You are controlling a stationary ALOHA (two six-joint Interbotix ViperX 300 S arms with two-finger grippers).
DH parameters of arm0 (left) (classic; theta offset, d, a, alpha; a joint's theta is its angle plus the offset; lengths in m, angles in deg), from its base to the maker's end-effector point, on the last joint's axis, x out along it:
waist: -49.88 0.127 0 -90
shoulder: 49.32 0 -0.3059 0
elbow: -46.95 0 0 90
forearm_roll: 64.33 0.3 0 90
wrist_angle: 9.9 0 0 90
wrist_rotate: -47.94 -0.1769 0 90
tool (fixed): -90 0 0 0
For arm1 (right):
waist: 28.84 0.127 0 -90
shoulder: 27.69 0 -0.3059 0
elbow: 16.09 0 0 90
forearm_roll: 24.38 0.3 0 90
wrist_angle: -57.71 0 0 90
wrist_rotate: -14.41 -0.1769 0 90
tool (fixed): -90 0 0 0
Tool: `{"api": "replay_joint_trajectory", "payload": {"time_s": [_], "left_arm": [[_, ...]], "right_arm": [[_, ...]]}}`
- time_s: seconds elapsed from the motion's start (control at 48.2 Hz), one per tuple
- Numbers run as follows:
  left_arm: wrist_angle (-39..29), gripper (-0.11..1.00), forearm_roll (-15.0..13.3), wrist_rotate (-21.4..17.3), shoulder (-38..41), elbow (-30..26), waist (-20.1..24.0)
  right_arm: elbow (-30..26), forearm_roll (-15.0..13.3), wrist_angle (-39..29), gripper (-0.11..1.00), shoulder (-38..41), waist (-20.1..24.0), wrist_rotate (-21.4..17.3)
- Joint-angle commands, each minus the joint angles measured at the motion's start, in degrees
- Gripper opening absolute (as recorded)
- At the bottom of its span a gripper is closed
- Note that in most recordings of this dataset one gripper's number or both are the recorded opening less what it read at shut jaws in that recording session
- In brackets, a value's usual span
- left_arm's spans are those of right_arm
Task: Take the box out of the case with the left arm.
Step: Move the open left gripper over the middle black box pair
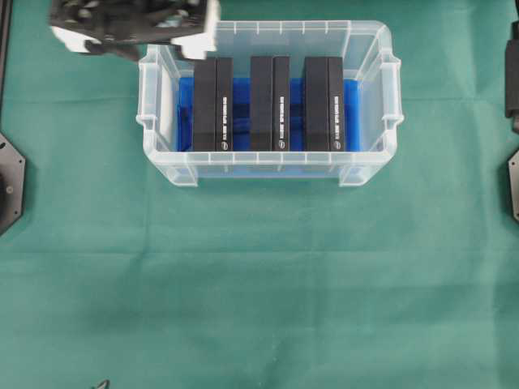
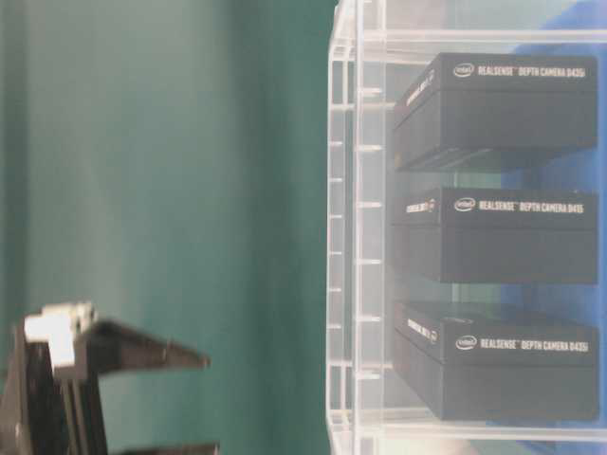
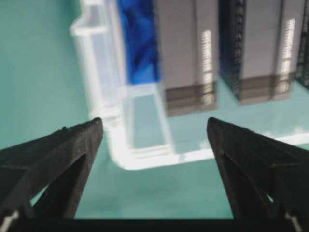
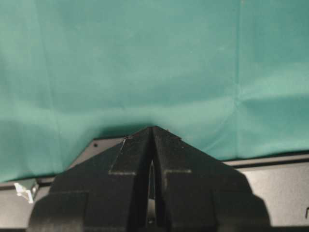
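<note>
While the left gripper (image 3: 154, 128) gaped empty at the case's (image 1: 154, 121) ten-o'clock corner, only the right wrist view showed the right gripper (image 4: 152, 129) clenched (nothing held).

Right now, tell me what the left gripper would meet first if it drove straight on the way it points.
Probably the leftmost black RealSense box: the left gripper, jaws open, points down towards it. The case's clear plastic corner lies off that line. Depth is hard to judge from the wrist view.
</note>
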Motion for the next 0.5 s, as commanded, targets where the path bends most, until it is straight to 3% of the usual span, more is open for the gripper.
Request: {"api": "replay_joint_trajectory", "payload": {"time_s": [0.0,0.477], "left_arm": [[0.18,0.88,0.09,0.35,2.02,-4.22,-1.23],[1.23,0.88,0.09,1.67,15.03,-19.78,-3.25]], "right_arm": [[-1.58,-0.26,0.09,0.02,-0.18,-0.09,-0.09],[-1.49,-0.26,0.09,0.02,-0.18,-0.09,-0.09]]}}
